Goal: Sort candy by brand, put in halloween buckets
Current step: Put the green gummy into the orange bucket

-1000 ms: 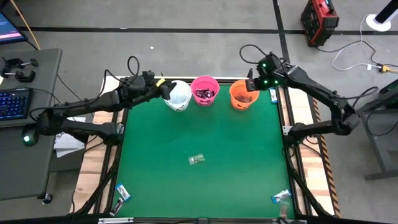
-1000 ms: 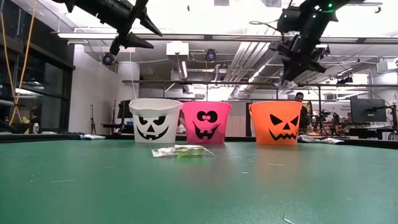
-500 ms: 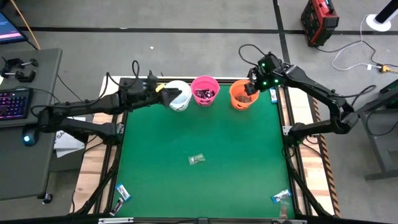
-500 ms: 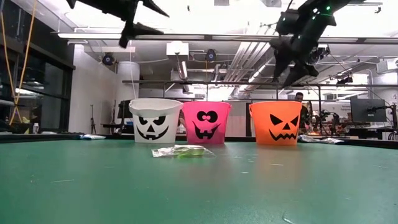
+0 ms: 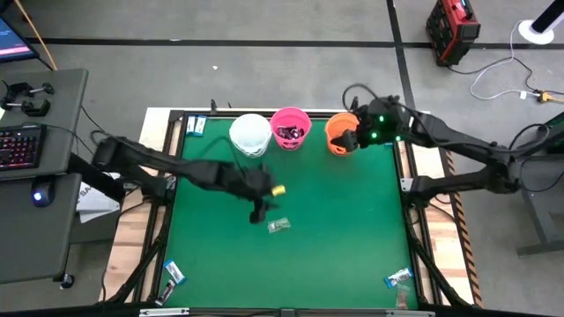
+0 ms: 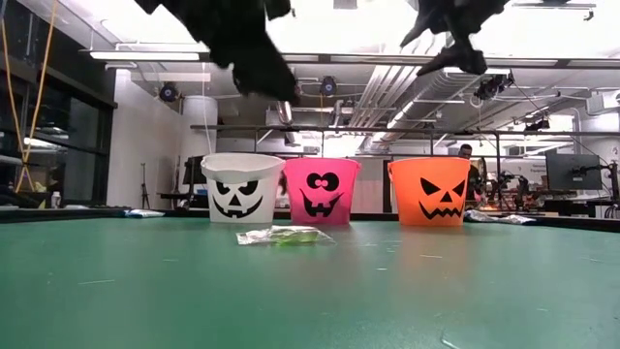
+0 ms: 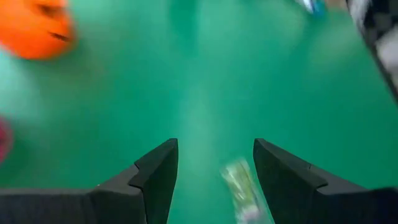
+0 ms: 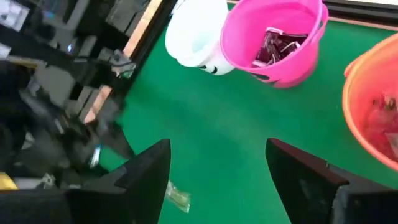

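Stray wrappers (image 5: pixel 174 272) at table corners (image 5: pixel 398 279)

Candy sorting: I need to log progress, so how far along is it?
Done: wrapped sweets lie in the pink bucket and the orange bucket. In hand: the left tool, open and empty, hangs over a clear-wrapped candy mid-table; the right tool is open beside the orange bucket. Left: that piece, plus wrappers at the table's edges.

Overhead straight down, low camera level across the table (image 5: pixel 335 229), wrist cameras close; shared buckets (image 6: pixel 326 191).
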{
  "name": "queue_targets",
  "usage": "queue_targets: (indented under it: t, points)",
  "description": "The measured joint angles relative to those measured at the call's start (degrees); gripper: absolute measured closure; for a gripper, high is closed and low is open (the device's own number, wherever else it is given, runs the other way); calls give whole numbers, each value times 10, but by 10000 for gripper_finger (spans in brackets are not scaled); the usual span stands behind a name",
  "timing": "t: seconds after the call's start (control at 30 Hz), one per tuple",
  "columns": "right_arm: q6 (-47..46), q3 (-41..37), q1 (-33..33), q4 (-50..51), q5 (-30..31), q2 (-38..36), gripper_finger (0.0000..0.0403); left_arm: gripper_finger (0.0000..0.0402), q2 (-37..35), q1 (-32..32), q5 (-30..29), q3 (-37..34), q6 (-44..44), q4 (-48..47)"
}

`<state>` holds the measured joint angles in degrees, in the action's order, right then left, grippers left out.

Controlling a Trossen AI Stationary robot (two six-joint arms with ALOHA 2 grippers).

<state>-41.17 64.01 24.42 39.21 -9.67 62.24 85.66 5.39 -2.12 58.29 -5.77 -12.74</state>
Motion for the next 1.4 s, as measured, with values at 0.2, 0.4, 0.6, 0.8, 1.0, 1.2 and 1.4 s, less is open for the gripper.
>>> queue_targets:
  t: [0.2, 0.4, 0.6, 0.8, 1.0, 1.2, 1.4]
  points:
    - [-66, 0, -98, 18, 98, -1, 146, 204, 105, 53, 6, 3, -4, -1]
    - [-79, 0, -148, 40, 167, 1, 146, 204, 181, 89, -9, 3, -28, -1]
    - [-72, 0, -152, 52, 182, 1, 146, 204, 227, 98, -47, 5, -46, 14]
    - [-50, 0, -147, 52, 184, 1, 146, 259, 239, 93, -81, 5, -58, 54]
    - [-53, 0, -147, 35, 181, -4, 146, 386, 223, 31, -88, 23, -66, 89]
    - [-51, 0, -147, -78, 180, -23, 146, 399, 224, -63, -59, 146, 34, 78]
    - [-23, 0, -147, -186, 212, -42, 146, 401, 254, -138, -42, 271, 89, 113]
